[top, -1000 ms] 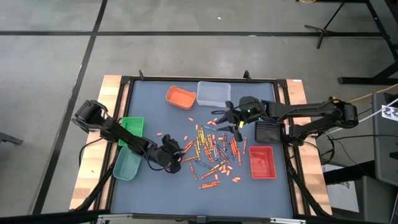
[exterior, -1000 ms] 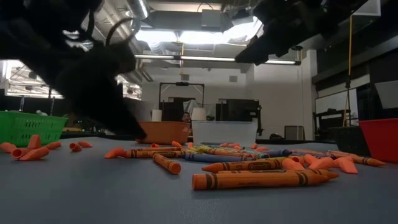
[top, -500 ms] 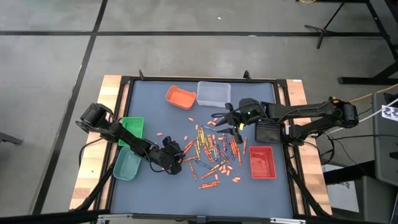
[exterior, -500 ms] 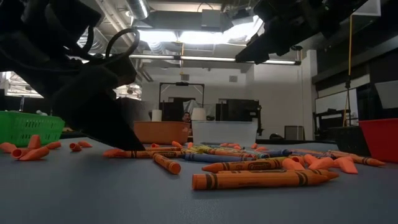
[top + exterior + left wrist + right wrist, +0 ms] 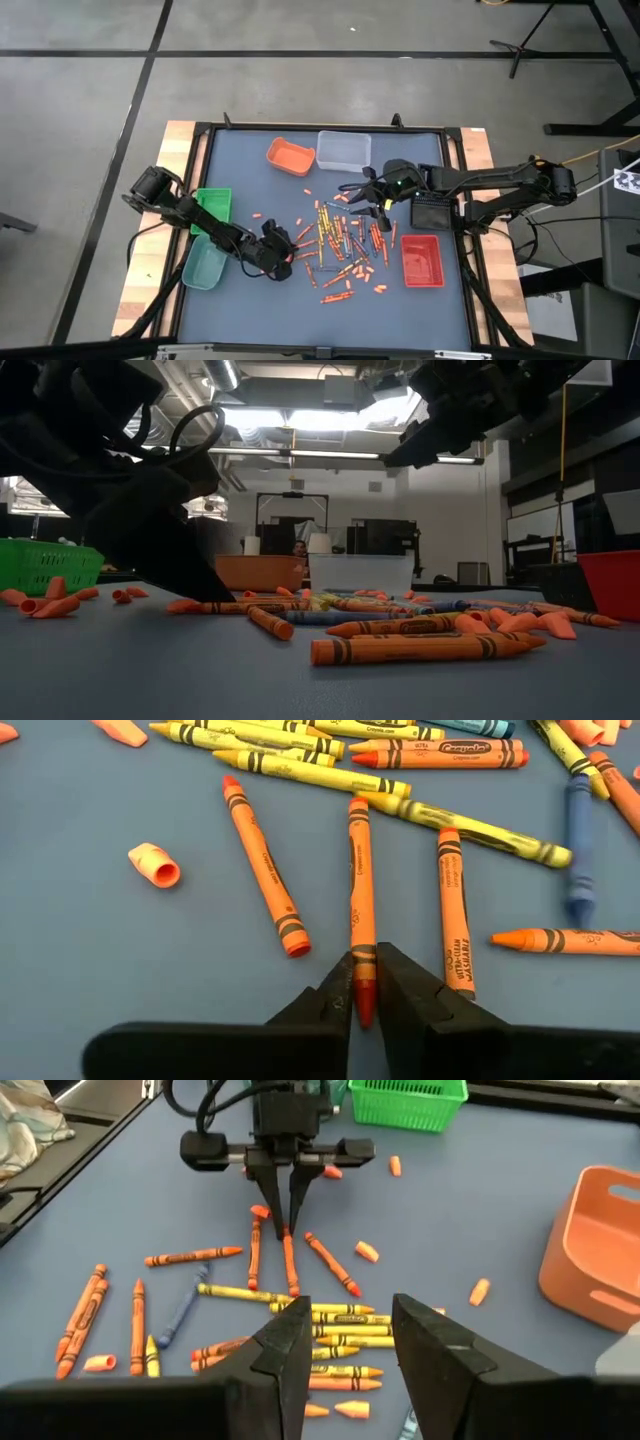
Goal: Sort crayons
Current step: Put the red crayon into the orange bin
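Note:
Many crayons (image 5: 345,240), orange, yellow-green and blue, lie scattered flat on the blue-grey table top (image 5: 250,185). My left gripper (image 5: 288,254) is low at the pile's left edge, shut on one orange crayon (image 5: 360,890); it also shows in the right wrist view (image 5: 290,1215) and the low view (image 5: 195,580). My right gripper (image 5: 365,196) is open and empty above the pile's far right part, its fingers (image 5: 290,1345) spread over yellow crayons (image 5: 330,1315). My left gripper pinches the orange crayon's near end (image 5: 361,952) between its two fingertips (image 5: 405,982), one on each side. The fingers slant down from the table's left. The crayon lies flat on the table and points away from the gripper.
An orange tray (image 5: 290,155) and a clear tray (image 5: 343,149) stand at the far side. A green basket (image 5: 212,205) and a teal tray (image 5: 204,265) are at the left, a dark tray (image 5: 432,212) and a red tray (image 5: 421,260) at the right. Short orange stubs (image 5: 155,865) lie about.
My left gripper has gone down until its fingertips are at the table, at the left edge of the crayon pile. My right gripper has stayed open over the pile.

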Robot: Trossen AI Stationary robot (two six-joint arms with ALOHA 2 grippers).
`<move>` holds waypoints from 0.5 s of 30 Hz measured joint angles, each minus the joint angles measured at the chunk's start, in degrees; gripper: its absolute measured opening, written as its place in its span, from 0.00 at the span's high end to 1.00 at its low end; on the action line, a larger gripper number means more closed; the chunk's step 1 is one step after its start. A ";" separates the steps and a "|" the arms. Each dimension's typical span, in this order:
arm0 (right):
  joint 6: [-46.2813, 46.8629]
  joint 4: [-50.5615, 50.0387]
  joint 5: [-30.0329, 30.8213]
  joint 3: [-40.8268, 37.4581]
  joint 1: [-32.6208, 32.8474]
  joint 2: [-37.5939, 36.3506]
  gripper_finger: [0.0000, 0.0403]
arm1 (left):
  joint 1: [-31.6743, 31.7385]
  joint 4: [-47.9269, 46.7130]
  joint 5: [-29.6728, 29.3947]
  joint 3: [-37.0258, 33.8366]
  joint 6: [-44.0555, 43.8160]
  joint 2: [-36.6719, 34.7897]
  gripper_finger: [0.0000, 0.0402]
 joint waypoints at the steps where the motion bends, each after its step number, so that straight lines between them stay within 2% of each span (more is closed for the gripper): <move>1: 0.00 -0.47 0.00 0.00 0.00 0.00 0.66 | 0.00 0.00 -0.09 0.00 0.00 0.00 0.97; 11: -0.02 -4.83 0.32 -0.06 0.00 -0.63 0.66 | 0.00 0.14 -0.38 -0.04 0.00 -0.11 0.99; 15: -0.08 -8.06 3.40 -0.07 0.00 -3.47 0.66 | 0.03 -0.04 -0.36 -0.09 0.02 -0.68 0.99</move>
